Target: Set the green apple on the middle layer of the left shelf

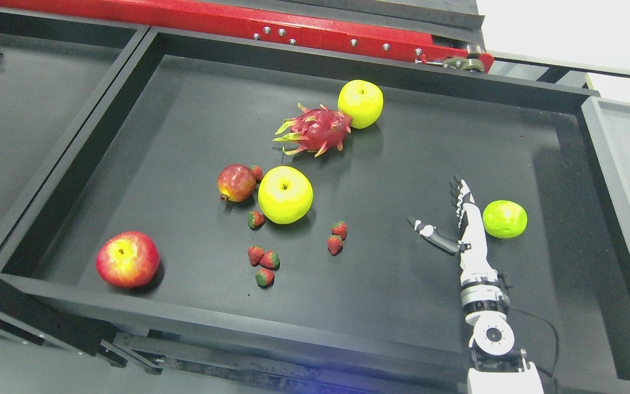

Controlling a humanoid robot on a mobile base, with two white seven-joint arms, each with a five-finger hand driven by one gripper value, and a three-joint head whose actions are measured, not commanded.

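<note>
A bright green apple (505,219) lies on the floor of the black tray (184,109), at its right side. My right hand (435,203) comes in from the bottom right and sits just left of this apple, with the back of its fingers (461,197) toward the fruit. It is open, the thumb spread out to the left, and holds nothing. A small gap shows between the hand and the apple. Two larger yellow-green apples also lie in the tray, one in the middle (285,194) and one at the back (360,103). The left hand is out of view.
A dragon fruit (315,129) touches the back apple. A pomegranate (236,183) rests beside the middle apple, a red apple (127,259) lies front left, and several strawberries (263,262) are scattered near the front. A grey ledge (629,180) runs along the right.
</note>
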